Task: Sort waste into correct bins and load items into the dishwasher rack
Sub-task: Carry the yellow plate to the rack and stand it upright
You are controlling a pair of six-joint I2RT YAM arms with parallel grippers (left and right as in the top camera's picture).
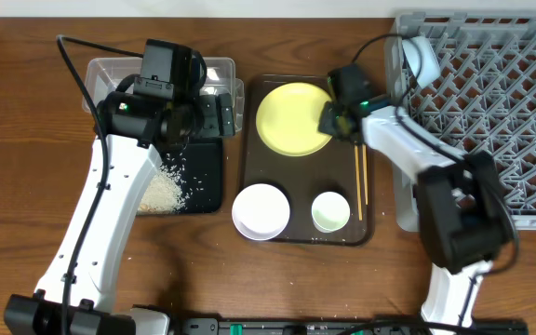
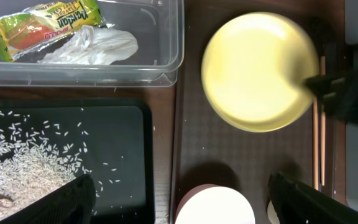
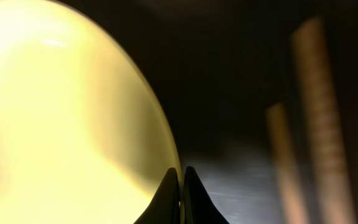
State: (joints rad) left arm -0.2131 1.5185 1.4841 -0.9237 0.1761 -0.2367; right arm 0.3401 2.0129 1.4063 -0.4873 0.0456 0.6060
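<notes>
L of the dark brown rectangular serving tray [image 1: 298, 177], a clear rectangular plastic tub [image 1: 223, 71] is seen at the far side, w/ a green-orange-yellow snack wrapper [image 2: 42, 28] and crumpled white paper [image 2: 98, 46] inside. Nearer, a shallow black rectangular tray [image 1: 207, 177] is strewn w/ loose white rice grains [image 2: 23, 168]. The left end effector [image 2: 182, 202] is held wide open over the serving tray's L edge, nothing gripped. On the serving tray, a round yellow plate [image 1: 291, 118] is placed at the far end, a white bowl [image 1: 261, 211] near L, and a small white cup [image 1: 330, 211] near R. Two thin wooden chopsticks [image 1: 361, 186] are laid along its R edge. The right end effector [image 3: 180, 186] is pinched narrow on the plate's R rim. R of the serving tray, a large grey plastic lattice dishwasher rack [image 1: 501, 112] is set on the wooden surface [image 1: 17, 186], w/ a light blue bowl [image 1: 423, 56] in the corner closest to the serving tray's far end.
</notes>
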